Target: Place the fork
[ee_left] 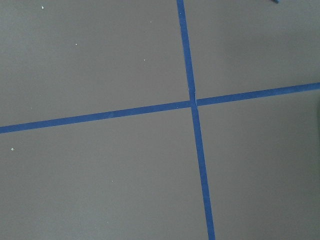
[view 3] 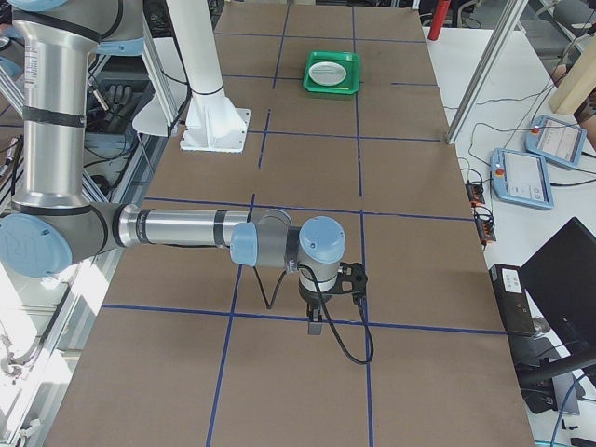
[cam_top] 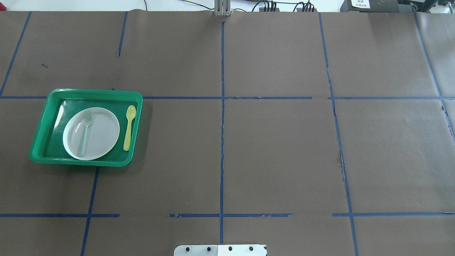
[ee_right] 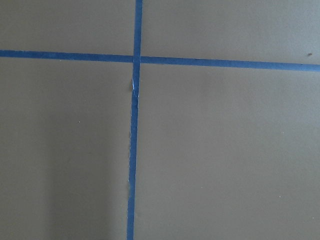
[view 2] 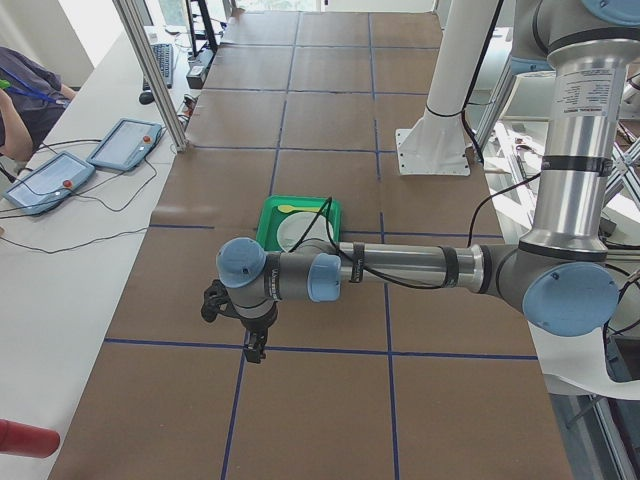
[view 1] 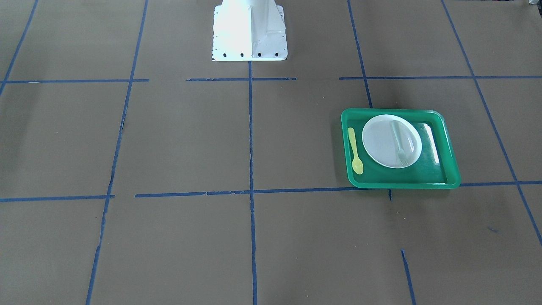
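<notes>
Zero contact yet with the fork, lying on the plate in the tray mid-left of overhead; can't tell spread or pinched for left gripper or right gripper; probably reach step, then gotta pinch the handle.

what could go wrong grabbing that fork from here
The fork is pale and translucent against the white plate, so it may be hard to locate. It lies flat on it, so a grasp could shove the plate inside the green tray. The yellow spoon lies close beside and might get bumped.
</notes>
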Available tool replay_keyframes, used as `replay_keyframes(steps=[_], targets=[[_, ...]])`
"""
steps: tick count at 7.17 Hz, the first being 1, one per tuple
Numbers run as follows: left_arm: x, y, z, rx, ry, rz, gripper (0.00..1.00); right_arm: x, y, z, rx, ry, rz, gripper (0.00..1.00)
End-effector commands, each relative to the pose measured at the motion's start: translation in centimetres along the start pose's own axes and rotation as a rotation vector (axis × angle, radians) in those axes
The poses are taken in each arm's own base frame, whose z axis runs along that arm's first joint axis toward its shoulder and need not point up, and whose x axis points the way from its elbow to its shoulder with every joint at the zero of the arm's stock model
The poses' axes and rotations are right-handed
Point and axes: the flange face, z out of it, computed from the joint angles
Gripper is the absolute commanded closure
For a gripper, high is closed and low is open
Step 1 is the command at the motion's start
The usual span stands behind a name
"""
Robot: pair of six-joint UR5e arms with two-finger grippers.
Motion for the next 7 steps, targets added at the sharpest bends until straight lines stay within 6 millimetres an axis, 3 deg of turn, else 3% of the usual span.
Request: replay_keyframes(steps=[1, 4, 5, 6, 7], targets=[[0.0, -0.2, 0.0, 0.004, -0.001, 0.006, 0.0, 0.0, 0.0, 0.0, 0.0, 0.0, 0.001, 0.0], [1.9, -1.9, -1.8, 0.085, -0.007, 0.076, 0.0, 0.0, 0.0, 0.0, 0.0, 0.0, -0.001, 0.0], [4.3, -2.5, -3.7, 0.125, -0.001, 0.084, 0.0, 0.0, 0.0, 0.0, 0.0, 0.0, 0.001, 0.0], [9.2, -3.4, -4.9, 0.151, 0.007, 0.065, 0.0, 0.0, 0.0, 0.0, 0.0, 0.0, -0.001, 0.0], [14.6, -3.9, -3.5, 0.126, 0.036, 0.049, 0.0, 0.0, 0.0, 0.0, 0.0, 0.0, 0.001, 0.0]])
